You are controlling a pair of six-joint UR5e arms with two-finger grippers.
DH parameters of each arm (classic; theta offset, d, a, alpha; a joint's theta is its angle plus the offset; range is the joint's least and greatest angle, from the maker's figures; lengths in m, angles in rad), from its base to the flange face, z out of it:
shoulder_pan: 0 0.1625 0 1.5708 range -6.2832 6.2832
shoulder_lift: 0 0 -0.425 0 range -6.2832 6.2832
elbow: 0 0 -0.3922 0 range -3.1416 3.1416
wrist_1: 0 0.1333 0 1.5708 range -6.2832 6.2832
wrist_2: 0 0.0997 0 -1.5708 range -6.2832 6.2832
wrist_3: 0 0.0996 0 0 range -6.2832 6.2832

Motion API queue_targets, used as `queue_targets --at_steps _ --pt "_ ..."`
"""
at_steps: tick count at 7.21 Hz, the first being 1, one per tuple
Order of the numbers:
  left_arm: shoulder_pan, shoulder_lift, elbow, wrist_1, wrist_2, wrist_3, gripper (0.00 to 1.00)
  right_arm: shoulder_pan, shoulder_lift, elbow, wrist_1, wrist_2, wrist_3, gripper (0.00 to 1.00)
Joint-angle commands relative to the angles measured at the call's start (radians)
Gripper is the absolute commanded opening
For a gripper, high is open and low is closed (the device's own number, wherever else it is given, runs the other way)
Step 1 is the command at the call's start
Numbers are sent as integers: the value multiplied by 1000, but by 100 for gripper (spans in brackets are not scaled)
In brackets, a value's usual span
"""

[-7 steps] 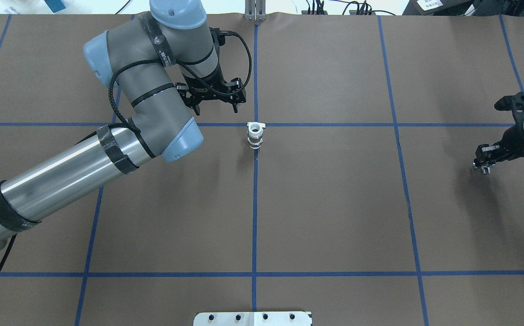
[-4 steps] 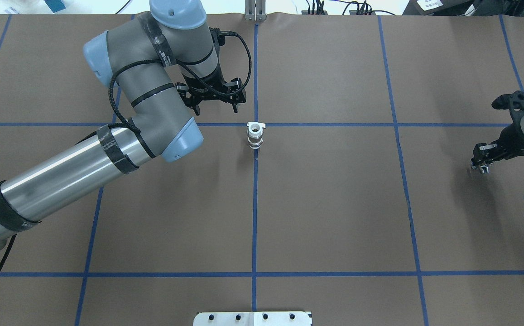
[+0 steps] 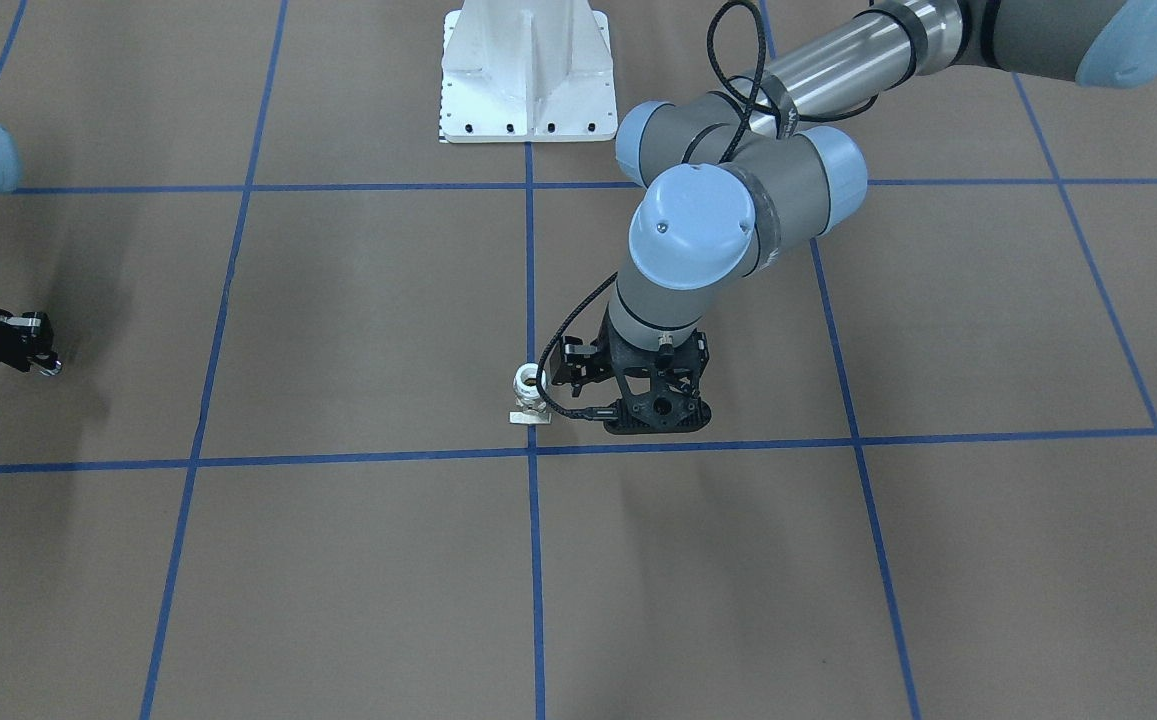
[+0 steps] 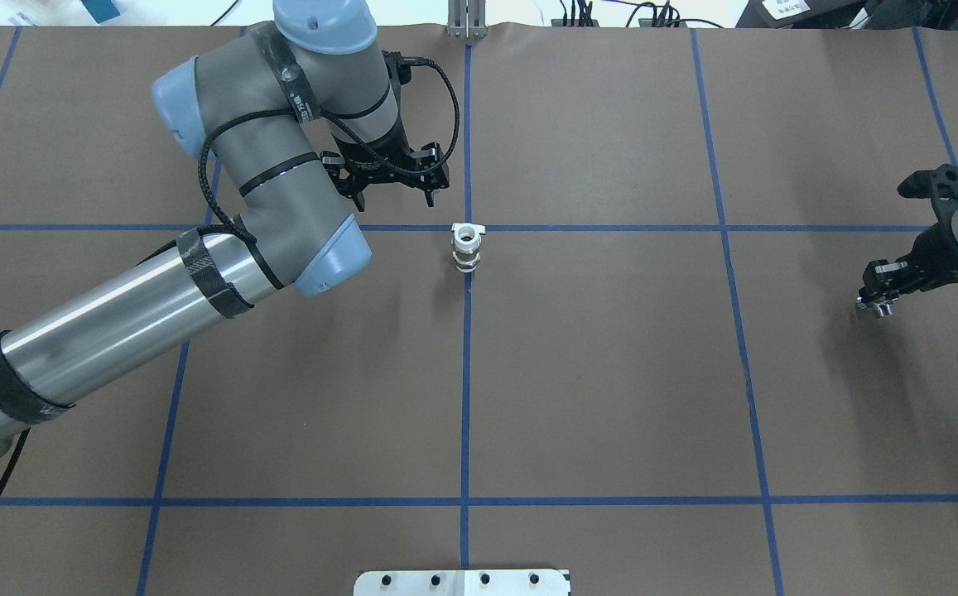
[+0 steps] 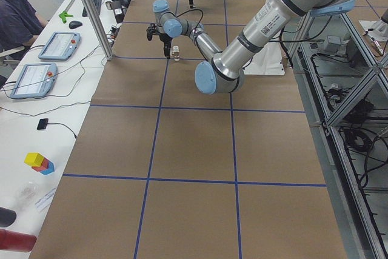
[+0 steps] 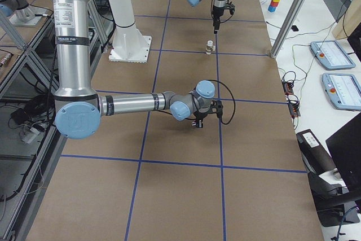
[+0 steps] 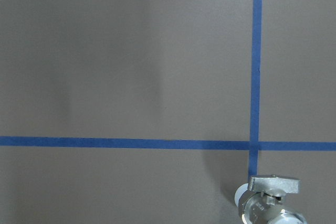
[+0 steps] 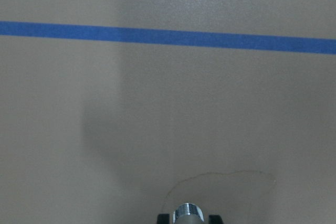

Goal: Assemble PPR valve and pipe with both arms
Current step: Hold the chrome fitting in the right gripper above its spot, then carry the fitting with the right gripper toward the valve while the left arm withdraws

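The PPR valve (image 4: 465,248) stands upright on a blue tape line (image 4: 466,372), just right of the left gripper (image 4: 395,199), which hangs with jaws spread and empty. The right gripper (image 4: 878,300), well apart, clasps a threaded pipe (image 8: 188,214).

Threaded pipe end (image 8: 188,214) at bottom edge between dark pincer fingers (image 8: 164,218); blue tape line (image 8: 168,37) crosses brown paper (image 8: 241,114)

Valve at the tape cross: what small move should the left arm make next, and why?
Probably ease the open left gripper across until it straddles the valve. The valve stands upright and ungrasped, the gripper sits just beside it, and the right gripper, far off, already holds the threaded pipe piece.
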Motion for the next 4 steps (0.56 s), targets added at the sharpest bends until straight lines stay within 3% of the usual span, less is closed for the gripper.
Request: queue_targets --at_steps 1,4 --pt "0 -1 -2 0 0 0 100 51 31 28 -86 50 0 0" --pt "-5 0 -3 2 2 37 100 75 164 117 -397 55 -3 0"
